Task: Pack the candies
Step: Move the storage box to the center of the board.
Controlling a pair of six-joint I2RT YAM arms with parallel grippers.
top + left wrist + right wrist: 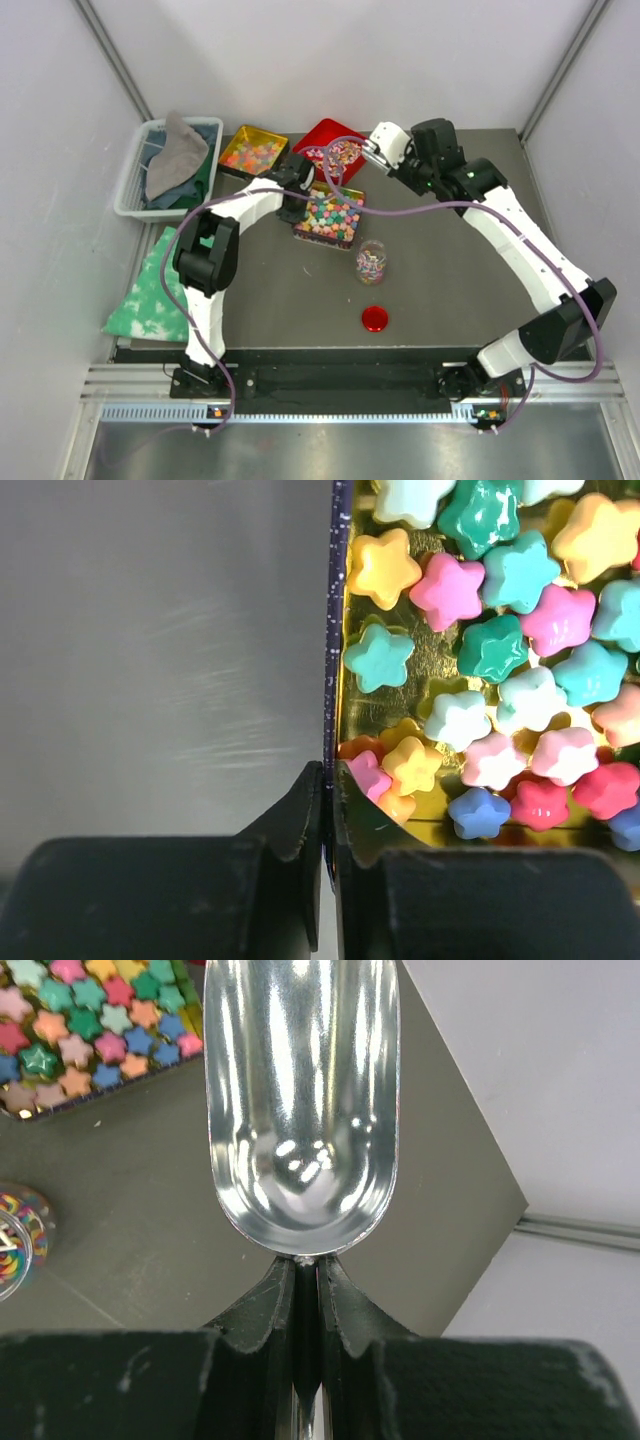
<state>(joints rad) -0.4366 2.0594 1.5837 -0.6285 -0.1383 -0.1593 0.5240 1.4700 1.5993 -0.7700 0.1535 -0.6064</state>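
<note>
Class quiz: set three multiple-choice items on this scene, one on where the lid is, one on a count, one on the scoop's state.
1. The lid lies: A. on the jar; B. on the floor; C. on the table, nearer the arm bases than the jar.
2. Candy trays number: A. two; B. three; C. five.
3. The scoop in the right gripper is: A. empty; B. full of stars; C. bent double.
Key: C, it lies flat on the table apart from the jar; B, yellow tray, red tray, star tray; A, its bowl shines bare.
</note>
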